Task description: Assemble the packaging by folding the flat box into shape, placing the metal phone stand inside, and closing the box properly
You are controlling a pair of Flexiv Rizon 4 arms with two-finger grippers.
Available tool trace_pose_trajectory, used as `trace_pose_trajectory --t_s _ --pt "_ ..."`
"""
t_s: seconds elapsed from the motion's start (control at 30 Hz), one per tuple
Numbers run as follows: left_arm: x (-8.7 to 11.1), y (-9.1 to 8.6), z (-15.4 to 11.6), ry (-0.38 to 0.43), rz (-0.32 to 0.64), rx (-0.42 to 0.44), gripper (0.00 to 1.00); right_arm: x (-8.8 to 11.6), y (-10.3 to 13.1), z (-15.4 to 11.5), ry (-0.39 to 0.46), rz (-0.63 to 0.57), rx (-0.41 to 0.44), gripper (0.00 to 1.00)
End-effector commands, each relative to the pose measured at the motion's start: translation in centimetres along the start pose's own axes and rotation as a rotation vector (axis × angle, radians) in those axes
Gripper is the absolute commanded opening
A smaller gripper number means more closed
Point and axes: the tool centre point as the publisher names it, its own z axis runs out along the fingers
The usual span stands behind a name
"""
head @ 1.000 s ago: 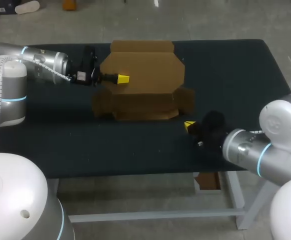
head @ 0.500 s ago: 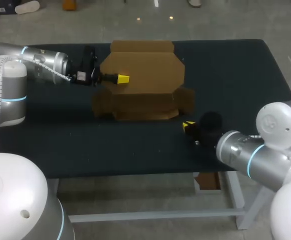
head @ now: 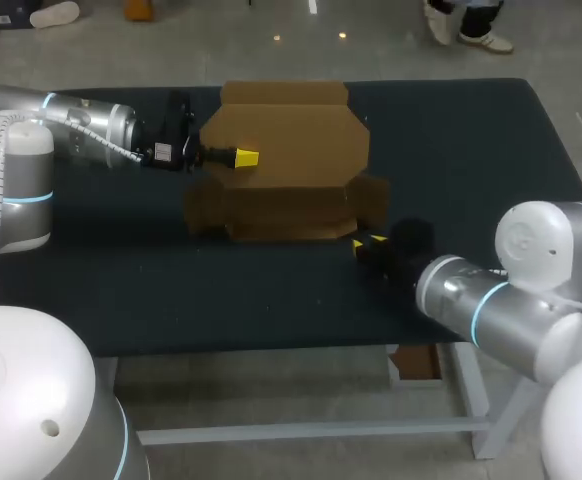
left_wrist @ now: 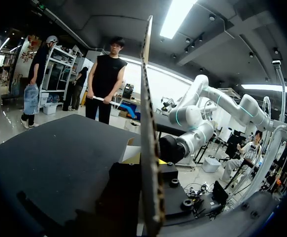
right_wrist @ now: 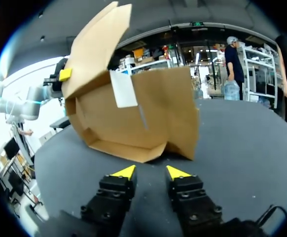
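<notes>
1. Sitting in the upper middle of the head view, the brown cardboard box rests on the dark table, only partly folded; its big lid panel is lifted and tilted, and a small side flap sticks out at its right end.
2. From the left edge of that frame comes the left arm; the left gripper is at the lid panel's left edge, with one yellow tip lying on top of the cardboard.
3. Seen from the left wrist, the lid panel runs edge-on straight up between the fingers, with a bit of yellow on each side of it; the fingers pinch the panel from both sides.
4. From the lower right corner of the head view comes the right arm; the right gripper lies low over the table just beside the box's lower right corner, near the side flap but apart from it.
5. Seen from the right wrist, its fingers are slightly spread, with only bare table between the two yellow tips; the box stands just ahead of them, with a white label on the wall facing the gripper; the lid panel rises tilted above that wall, and the left gripper's yellow tip shows at its far edge.
</notes>
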Motion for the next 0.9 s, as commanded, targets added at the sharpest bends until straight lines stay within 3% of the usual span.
trace_pose_trajectory --t_s 0.03,0.23,0.33,0.67,0.9 --pt "0.0 0.2 0.1 0.001 0.000 -0.001 0.00 0.0 -0.2 1.1 0.007 0.005 -0.004 0.40" --pt "0.0 0.2 0.1 0.001 0.000 -0.001 0.00 -0.6 -0.3 1.9 0.002 0.027 0.005 0.42" --pt "0.0 0.2 0.1 0.001 0.000 -0.001 0.00 -0.9 0.0 2.2 0.003 0.036 0.000 0.55" --pt "0.0 0.2 0.1 0.001 0.000 -0.001 0.00 -0.5 0.7 4.2 0.048 0.067 -0.016 0.62" --pt "0.0 0.2 0.1 0.001 0.000 -0.001 0.00 -0.2 0.7 5.0 0.061 0.084 -0.020 0.60"
